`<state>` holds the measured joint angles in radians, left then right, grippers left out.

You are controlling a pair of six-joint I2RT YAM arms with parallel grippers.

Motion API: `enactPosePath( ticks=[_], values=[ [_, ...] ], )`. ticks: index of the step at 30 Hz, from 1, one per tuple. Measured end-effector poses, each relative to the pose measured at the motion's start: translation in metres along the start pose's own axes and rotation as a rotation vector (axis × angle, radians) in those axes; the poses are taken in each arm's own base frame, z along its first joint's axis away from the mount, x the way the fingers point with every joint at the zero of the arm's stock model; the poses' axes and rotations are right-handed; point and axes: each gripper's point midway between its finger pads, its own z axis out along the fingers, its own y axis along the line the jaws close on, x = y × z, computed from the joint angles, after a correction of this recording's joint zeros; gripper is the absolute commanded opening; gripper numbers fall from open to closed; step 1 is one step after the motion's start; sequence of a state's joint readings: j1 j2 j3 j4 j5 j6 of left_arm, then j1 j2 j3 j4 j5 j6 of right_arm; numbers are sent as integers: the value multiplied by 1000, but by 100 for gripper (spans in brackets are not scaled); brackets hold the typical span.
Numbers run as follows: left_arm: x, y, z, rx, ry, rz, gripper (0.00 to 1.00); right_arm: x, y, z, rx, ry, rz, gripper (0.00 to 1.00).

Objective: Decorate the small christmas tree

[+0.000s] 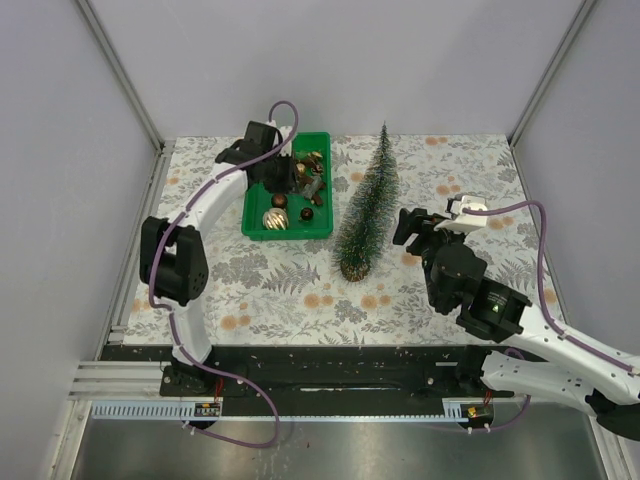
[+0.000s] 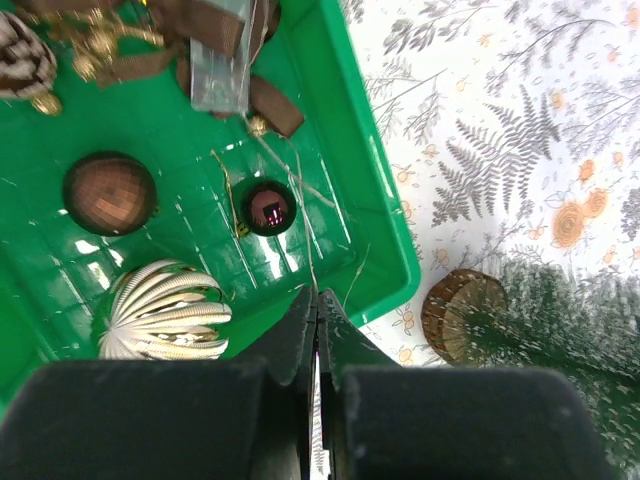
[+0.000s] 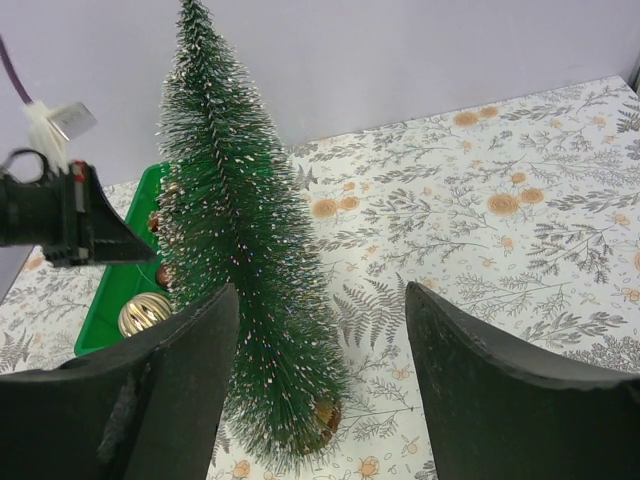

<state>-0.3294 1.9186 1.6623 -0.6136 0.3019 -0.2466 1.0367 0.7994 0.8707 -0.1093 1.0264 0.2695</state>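
The small christmas tree (image 1: 366, 205) stands upright in the middle of the table, dark green with frosted tips, on a wooden base (image 2: 458, 313). Left of it is a green tray (image 1: 326, 185) of ornaments: a ribbed gold-white bauble (image 2: 165, 310), a copper faceted ball (image 2: 110, 193) and a small dark red ball (image 2: 268, 207). My left gripper (image 2: 316, 295) is over the tray's near end, shut, with a thin gold thread (image 2: 308, 245) running into its tips; which ornament it belongs to I cannot tell. My right gripper (image 3: 320, 300) is open to the right of the tree (image 3: 245, 270), holding nothing.
Brown ribbon and gold pieces (image 2: 215, 30) fill the tray's far end. The fern-patterned tablecloth (image 1: 470, 180) covers the table. Grey walls close in the back and both sides. My left arm (image 1: 200, 215) arches over the table's left part.
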Motion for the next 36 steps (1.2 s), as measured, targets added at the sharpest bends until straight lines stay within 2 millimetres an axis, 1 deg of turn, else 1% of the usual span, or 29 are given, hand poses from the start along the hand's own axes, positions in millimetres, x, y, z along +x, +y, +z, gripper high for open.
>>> enactPosePath(
  ticks=[1,4,7,9,10,12,15,16,18,20,22,24,27,28,32,36],
  values=[
    [-6,-3,-7,2,-13,18,0,1,1,0,0,1,-3,74],
    [-32,-16,-39,9,-81,83,0,3,5,2,-6,7,-15,74],
    [-68,-39,-95,19,-214,182,0,5,11,5,-21,15,-31,74],
    [-87,-56,-141,27,-317,245,0,4,16,7,-29,17,-41,74],
    [-95,-67,-169,32,-380,282,0,3,19,7,-37,19,-43,74],
    [-103,-84,-216,38,-480,343,1,1,26,9,-49,20,-49,74],
    [-107,-109,-283,53,-621,432,3,-5,37,12,-74,15,-49,75],
    [-106,-114,-297,58,-650,450,5,-8,40,12,-80,14,-52,75],
    [-102,-126,-325,71,-707,494,6,-13,46,14,-92,10,-57,76],
    [-95,-134,-342,87,-734,530,6,-19,55,16,-112,2,-57,77],
    [-89,-141,-354,107,-747,563,8,-25,66,18,-139,-3,-51,80],
    [-81,-144,-359,126,-737,593,9,-30,78,19,-177,-4,-45,85],
    [-67,-147,-361,147,-705,628,11,-30,97,17,-254,10,-41,91],
    [-60,-147,-362,154,-687,643,11,-27,104,16,-284,17,-44,92],
    [-43,-148,-370,166,-663,676,12,-13,128,11,-382,44,-81,95],
    [-29,-150,-394,164,-687,710,13,2,142,13,-436,59,-129,96]
  ],
)
